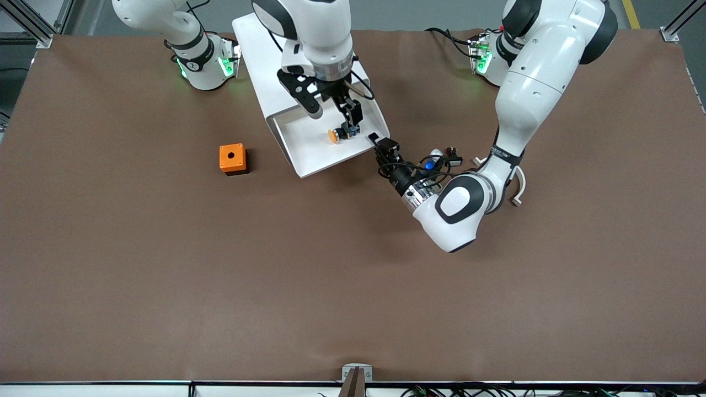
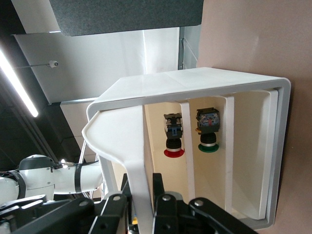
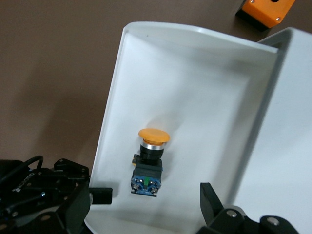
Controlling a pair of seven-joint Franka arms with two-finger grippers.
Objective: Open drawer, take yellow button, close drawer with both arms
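The jaws of the right gripper (image 1: pixel 348 128) are spread wide and hang over the button (image 1: pixel 337 134), which lies on its side on the floor of the drawer (image 1: pixel 309 157), pulled out of the cabinet (image 1: pixel 259 38) toward the front camera. The jaws of the left gripper (image 1: pixel 380 144) are pressed together on the drawer's front lip at the corner toward the left arm's end of the tabletop (image 1: pixel 353 286). A miss is judged likely if the descent is not centred: the rounded cap could be nudged by one jaw and the button rolled toward a drawer wall. The drawer could also be shifted under the right gripper if the left grip slips or pulls. Room is tight inside the tray, with low walls on every side and the left gripper just beside the corner; above the drawer the way is open. The orange box (image 1: pixel 232 158) stands well apart on bare tabletop.
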